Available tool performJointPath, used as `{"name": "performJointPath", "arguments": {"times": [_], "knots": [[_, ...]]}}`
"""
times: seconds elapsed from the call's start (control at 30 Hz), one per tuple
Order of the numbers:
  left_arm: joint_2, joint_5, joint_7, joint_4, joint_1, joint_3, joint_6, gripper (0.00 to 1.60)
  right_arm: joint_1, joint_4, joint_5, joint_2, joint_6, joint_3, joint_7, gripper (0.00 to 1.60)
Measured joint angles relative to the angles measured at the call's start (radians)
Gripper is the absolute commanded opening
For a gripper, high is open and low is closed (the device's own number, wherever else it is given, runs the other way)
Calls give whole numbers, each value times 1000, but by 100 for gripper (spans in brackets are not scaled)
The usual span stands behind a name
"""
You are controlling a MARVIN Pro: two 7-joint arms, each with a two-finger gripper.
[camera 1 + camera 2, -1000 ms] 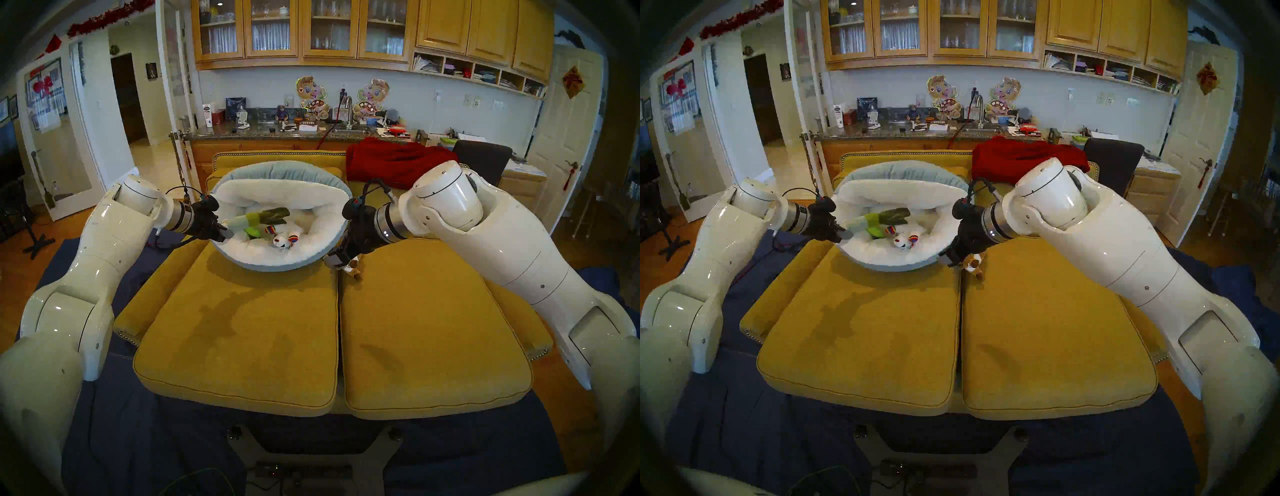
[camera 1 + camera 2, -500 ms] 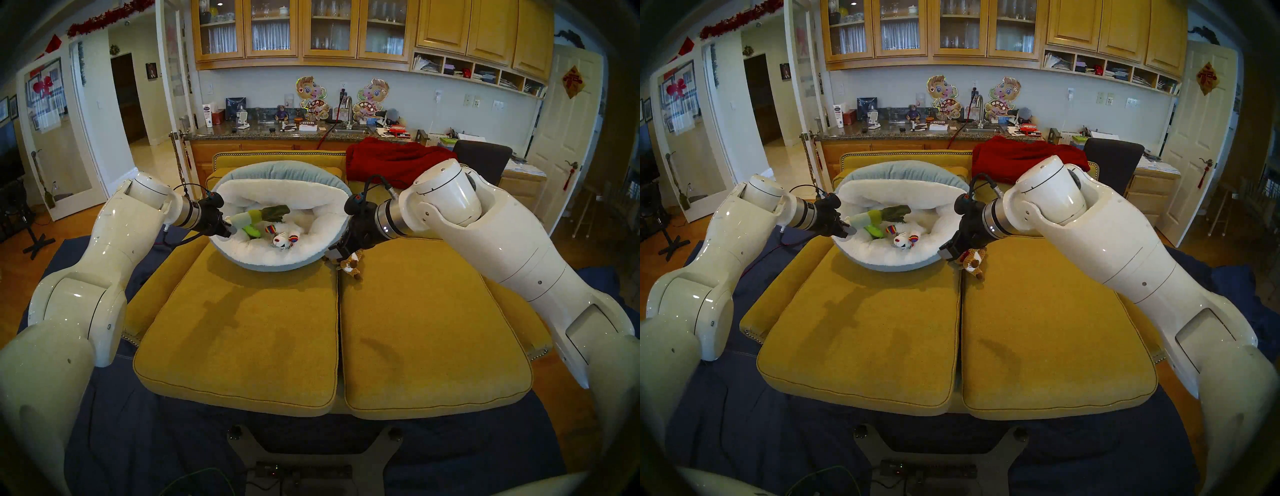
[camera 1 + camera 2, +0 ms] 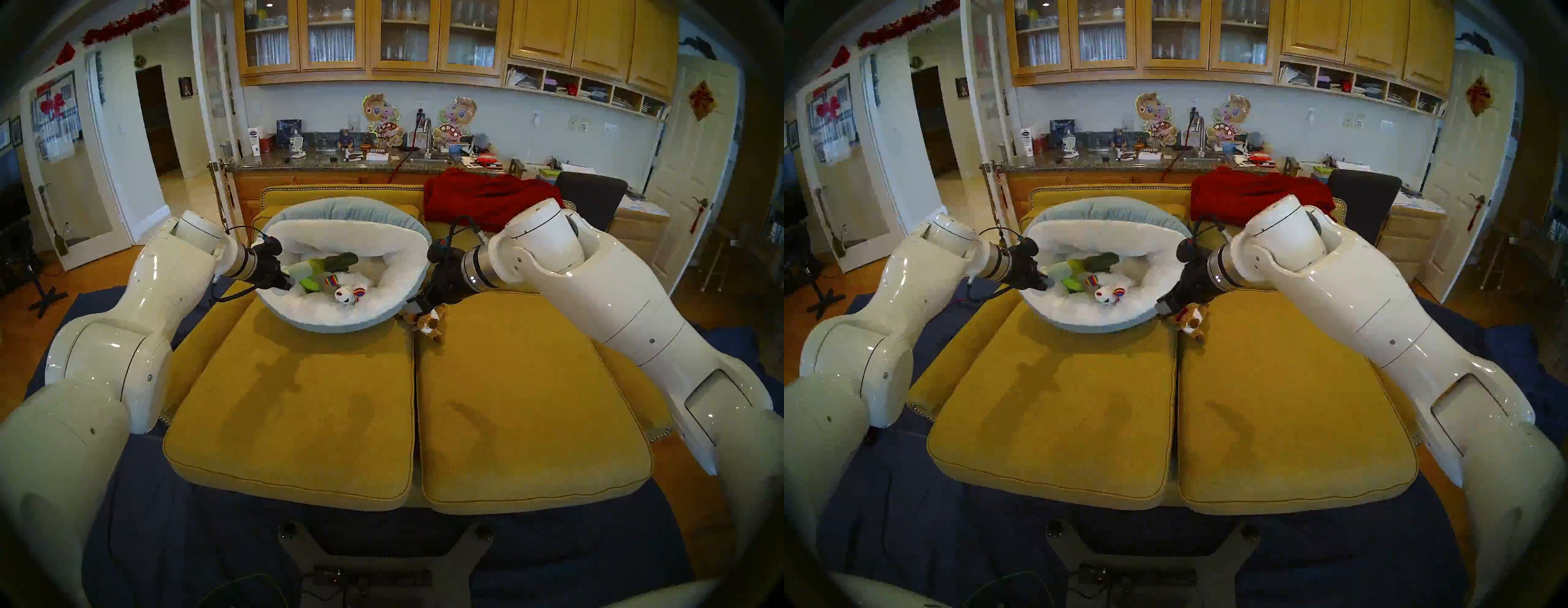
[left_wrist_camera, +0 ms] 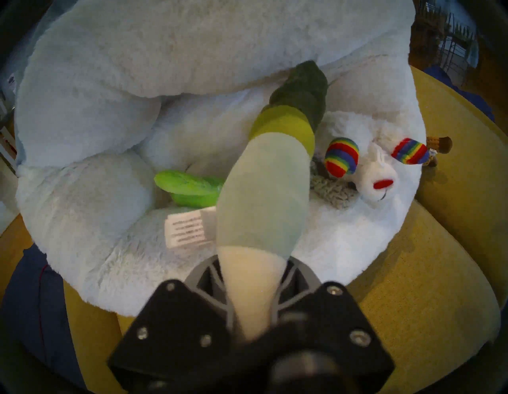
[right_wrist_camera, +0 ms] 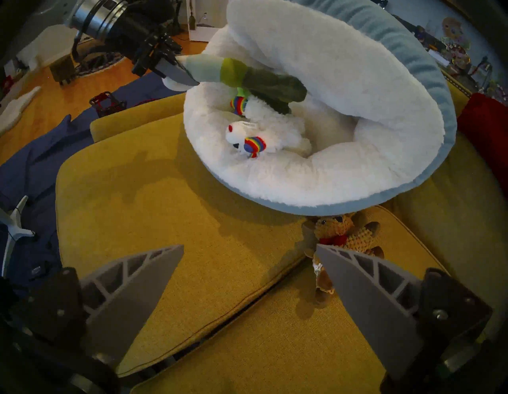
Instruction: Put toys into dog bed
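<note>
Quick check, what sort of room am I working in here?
Most likely a home kitchen and living area: wooden cabinets with glassware, a cluttered counter with a sink tap, and a yellow sofa in front.

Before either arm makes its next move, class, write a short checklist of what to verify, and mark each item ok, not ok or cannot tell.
1. Left gripper shut on the long white, blue and green plush tube: ok.
2. Tube over the round white-fleece dog bed: ok.
3. Right gripper open: ok.
4. Brown knitted animal in the bed: not ok, it lies on the mustard-yellow cushion by the rim.
5. Knitted animal centred between the right fingers: not ok, it sits by one finger.
6. Grey spotted toy fully in bed: cannot tell.
</note>
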Motion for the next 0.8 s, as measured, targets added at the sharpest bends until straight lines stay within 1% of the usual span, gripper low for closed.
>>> {"name": "performJointPath", "arguments": {"times": [0.27, 0.73, 0.77, 0.8], "knots": [[-42, 21, 35, 51, -23, 1, -3, 0, 5, 38, 8, -17, 0, 0, -13, 160], [-105, 50, 88, 100, -43, 1, -21, 1, 13, 73, 22, -40, 0, 3, -36, 160], [-108, 51, 91, 103, -44, 1, -23, 69, 13, 74, 23, -41, 0, 4, -37, 160], [-111, 53, 95, 107, -45, 0, -24, 125, 14, 76, 25, -42, 0, 4, -39, 160]]}}
